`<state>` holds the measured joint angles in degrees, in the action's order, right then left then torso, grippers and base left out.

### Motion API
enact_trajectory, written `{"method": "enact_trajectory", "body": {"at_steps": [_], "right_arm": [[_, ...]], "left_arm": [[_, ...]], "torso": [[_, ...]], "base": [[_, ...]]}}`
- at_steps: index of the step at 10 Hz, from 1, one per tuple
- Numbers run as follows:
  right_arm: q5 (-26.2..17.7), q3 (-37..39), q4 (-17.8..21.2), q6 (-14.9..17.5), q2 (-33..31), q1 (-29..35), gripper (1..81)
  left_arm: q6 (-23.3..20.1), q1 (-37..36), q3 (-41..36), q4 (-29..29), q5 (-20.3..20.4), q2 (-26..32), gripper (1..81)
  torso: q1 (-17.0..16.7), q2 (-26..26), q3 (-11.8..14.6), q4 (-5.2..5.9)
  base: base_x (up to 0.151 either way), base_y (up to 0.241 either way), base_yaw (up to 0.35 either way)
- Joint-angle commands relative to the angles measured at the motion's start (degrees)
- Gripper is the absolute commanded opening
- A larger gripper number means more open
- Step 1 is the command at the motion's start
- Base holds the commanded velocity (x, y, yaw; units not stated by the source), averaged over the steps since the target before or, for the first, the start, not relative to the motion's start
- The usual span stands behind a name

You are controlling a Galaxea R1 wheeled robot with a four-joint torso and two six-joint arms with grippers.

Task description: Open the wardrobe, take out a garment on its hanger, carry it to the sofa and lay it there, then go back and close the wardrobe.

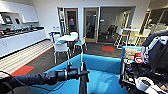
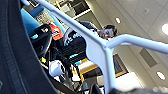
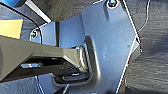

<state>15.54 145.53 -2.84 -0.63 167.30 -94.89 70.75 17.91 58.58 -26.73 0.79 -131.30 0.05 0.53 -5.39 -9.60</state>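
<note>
Head view has the left gripper [image 1: 83, 72] mid-frame over the blue sofa [image 1: 105, 75], black garment [image 1: 83, 83] dangling below. Left wrist view adds the white hanger [image 2: 100, 47]; can't tell how either gripper's fingers are set.

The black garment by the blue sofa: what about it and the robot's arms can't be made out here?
- Garment: head view, a narrow dark strip against the sofa, cut off by the bottom edge; its shape is unclear.
- White hanger: left wrist view, its ends run past the edges.
- Left gripper: head view, blurred; how the fingers stand is unclear.
- Right gripper: right wrist view, dark fingers in front of a light plate; how they stand is unclear.
</note>
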Motion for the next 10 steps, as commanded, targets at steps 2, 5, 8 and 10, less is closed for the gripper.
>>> {"method": "enact_trajectory", "body": {"at_steps": [2,5,8,10], "right_arm": [[-2.71,-0.26,-0.68,0.28,-0.45,1.32,81.1],[-2.71,-0.43,-0.85,0.28,-0.45,1.32,81.1],[-2.71,-0.7,-1.46,0.28,-0.45,1.32,81.1],[-2.71,-0.79,-1.73,0.28,-0.45,1.23,81.1]], "left_arm": [[-0.44,-7.75,-1.44,-2.8,1.67,0.51,1.0],[-0.44,-7.49,-1.44,-2.97,1.93,0.34,1.0],[-0.44,-7.58,-1.44,-2.98,2.02,0.25,1.0],[-0.44,-7.49,-1.44,-2.97,2.11,-0.02,1.0]], "torso": [[0.0,0.0,0.0,0.0],[-0.02,0.0,0.0,0.0],[-0.05,0.02,0.02,0.0],[-0.05,0.06,-3.32,0.0]], "base": [[0.0,0.0,0.0],[0.0,0.0,0.0],[0.063,0.0,0.0],[0.112,0.0,0.0]]}}
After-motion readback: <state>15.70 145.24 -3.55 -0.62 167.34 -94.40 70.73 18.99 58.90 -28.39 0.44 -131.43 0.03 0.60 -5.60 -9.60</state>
